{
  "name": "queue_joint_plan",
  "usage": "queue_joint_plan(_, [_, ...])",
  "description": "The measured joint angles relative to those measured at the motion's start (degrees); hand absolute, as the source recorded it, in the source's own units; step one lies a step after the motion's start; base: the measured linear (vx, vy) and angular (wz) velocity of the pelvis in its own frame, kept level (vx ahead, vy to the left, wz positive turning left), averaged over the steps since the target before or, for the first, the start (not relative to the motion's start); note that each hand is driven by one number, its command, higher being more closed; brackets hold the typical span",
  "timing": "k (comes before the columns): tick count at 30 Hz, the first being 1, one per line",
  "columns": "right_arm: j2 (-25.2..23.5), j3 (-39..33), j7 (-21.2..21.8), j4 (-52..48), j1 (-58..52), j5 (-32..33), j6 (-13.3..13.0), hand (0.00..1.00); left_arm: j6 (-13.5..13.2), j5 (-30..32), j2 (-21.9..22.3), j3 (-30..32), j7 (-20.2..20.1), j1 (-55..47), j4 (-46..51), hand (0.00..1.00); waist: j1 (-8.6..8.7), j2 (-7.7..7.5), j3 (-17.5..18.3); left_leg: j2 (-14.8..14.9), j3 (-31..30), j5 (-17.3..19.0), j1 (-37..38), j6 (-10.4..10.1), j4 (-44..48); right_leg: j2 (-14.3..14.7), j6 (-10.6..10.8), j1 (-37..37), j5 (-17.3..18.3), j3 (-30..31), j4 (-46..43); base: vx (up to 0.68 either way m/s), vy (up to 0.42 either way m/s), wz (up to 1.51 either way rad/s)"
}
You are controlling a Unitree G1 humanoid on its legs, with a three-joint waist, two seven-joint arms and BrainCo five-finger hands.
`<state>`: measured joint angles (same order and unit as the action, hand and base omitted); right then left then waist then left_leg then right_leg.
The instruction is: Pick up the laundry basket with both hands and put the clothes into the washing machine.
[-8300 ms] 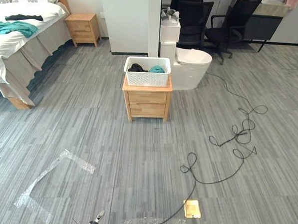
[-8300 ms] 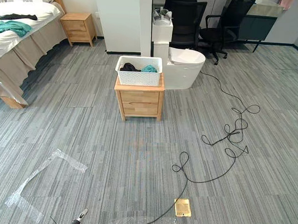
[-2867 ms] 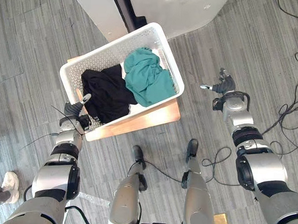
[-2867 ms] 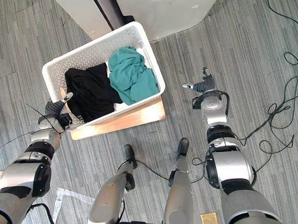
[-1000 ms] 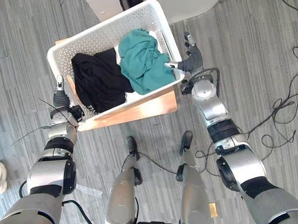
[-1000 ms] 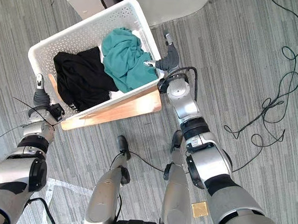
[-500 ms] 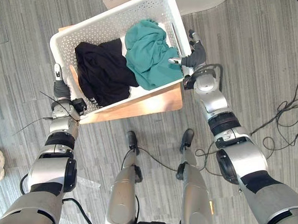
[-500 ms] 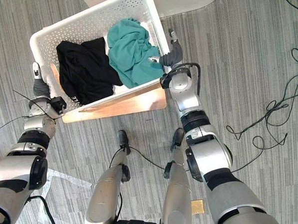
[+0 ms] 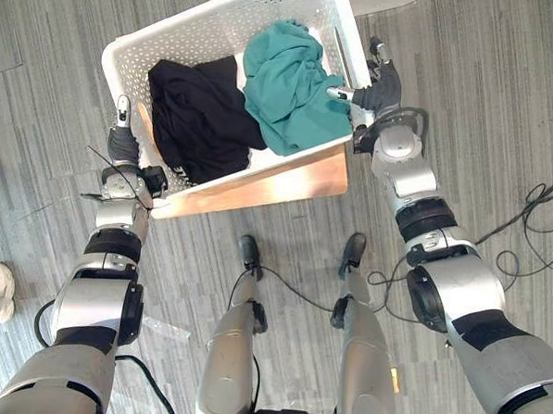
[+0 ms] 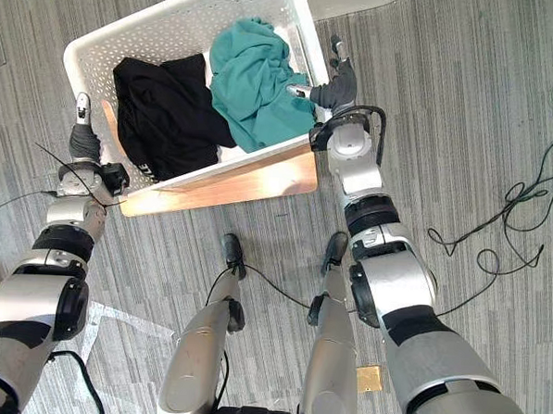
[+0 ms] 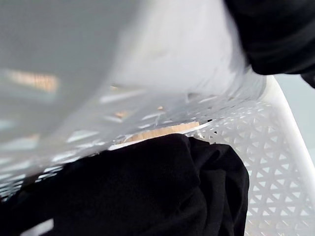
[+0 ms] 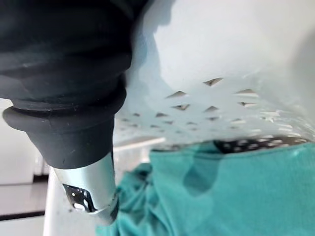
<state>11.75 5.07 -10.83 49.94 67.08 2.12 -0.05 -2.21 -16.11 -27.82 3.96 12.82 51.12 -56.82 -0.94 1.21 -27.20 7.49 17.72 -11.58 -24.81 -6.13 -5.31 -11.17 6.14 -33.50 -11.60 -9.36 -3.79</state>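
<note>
Left arm: reaches toward 12 o'clock from the lower left, forearm nearly straight.
Left hand (image 9: 124, 149): at the 9 o'clock end of the laundry basket (image 9: 195, 34), fingers (image 9: 122, 108) straight and pointing to 12 o'clock, flat along the outside of the end wall, curled round nothing.
Right arm: comes in from the lower right and angles toward 11 o'clock.
Right hand (image 9: 385, 85): at the 3 o'clock end of the laundry basket, fingers straight along the outer wall and pointing to 12 o'clock, thumb stretched toward 9 o'clock over the rim; cannot tell whether the thumb presses on the wall.
Laundry basket: white, perforated, sits between the two hands on a wooden nightstand (image 9: 283, 179), long side running from about 8 o'clock to 2 o'clock.
Clothes: black garment (image 9: 200, 112) in the half toward the left hand, teal garment (image 9: 294, 78) heaped in the half toward the right hand, the two touching in the middle; teal cloth right under the right thumb.
Left wrist view: perforated wall (image 11: 278, 164) from very close with the black garment (image 11: 147, 194) against it, a strip of wood showing through the holes.
Right wrist view: thumb (image 12: 92, 189) inside the basket just beside the teal garment (image 12: 226, 196), with the wall (image 12: 231, 54) right against the hand's dark cover.
Eye views: both arms and the whole basket together.
</note>
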Motion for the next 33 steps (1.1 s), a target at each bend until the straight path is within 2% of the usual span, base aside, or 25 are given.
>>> queue_joint_plan(3, [0.08,-0.78,1.16,1.78,-0.25,0.04,0.58,1.0,3.46,3.56,0.35,-1.12,0.07,0.18,-0.09,1.0,0.05,0.02,-0.01,-0.28,0.62,-0.01,1.71,0.01,0.0,-0.2,0.0,1.22,0.0,0.62,-0.07,0.0,0.0,-0.08])
queue_joint_plan(8, [0.61,-2.45,0.97,3.52,-2.97,0.03,1.62,1.0,6.0,6.13,3.48,-2.15,0.03,0.38,-0.75,1.0,0.5,0.13,0.05,-0.72,1.37,0.04,4.71,0.0,-0.04,-0.53,0.01,3.76,0.01,1.42,0.16,0.01,-0.003,-0.07])
queue_joint_plan(17, [2.07,-1.74,1.18,5.52,-6.26,-0.68,2.84,1.0,7.85,6.11,5.75,-3.69,-2.75,0.27,-2.52,1.0,1.87,0.26,0.08,-0.31,2.38,0.06,7.8,-0.02,-0.06,0.15,-0.15,7.05,-0.93,2.04,2.1,-0.03,-0.026,-0.07])
queue_joint_plan(20, [3.06,-1.71,2.32,6.95,-7.8,-0.68,2.91,1.0,8.44,8.98,6.68,-3.88,-3.72,-0.57,-2.55,1.0,2.27,0.27,0.09,-0.08,2.76,0.16,9.57,-0.15,-0.06,0.42,-0.18,8.74,-0.97,2.21,2.38,-0.02,-0.039,-0.07])
queue_joint_plan(28, [5.78,0.23,6.82,7.73,-16.59,-0.68,3.15,1.0,9.12,16.22,7.42,-6.05,-10.16,-3.95,-2.5,1.0,3.43,1.24,0.69,1.34,2.8,0.77,14.73,-0.93,-0.05,1.83,-0.66,14.29,-0.71,1.65,3.11,0.0,-0.043,-0.04])
queue_joint_plan(30, [6.12,0.26,8.18,5.75,-20.37,-0.61,3.37,1.0,9.02,17.15,7.42,-6.23,-11.62,-4.45,-1.74,1.0,3.58,1.63,1.03,1.84,2.46,0.94,15.78,-1.15,-0.05,2.31,-0.87,15.82,-0.39,1.31,3.38,-0.01,-0.05,0.07])
queue_joint_plan(33, [7.35,0.42,9.18,-3.61,-28.21,-0.61,4.98,1.0,8.65,17.14,7.33,-7.85,-12.64,-9.42,4.01,1.0,4.08,2.96,2.12,2.38,1.94,1.15,17.05,-1.38,-0.07,2.85,-0.99,17.99,-0.25,0.17,4.35,0.0,-0.027,0.07])
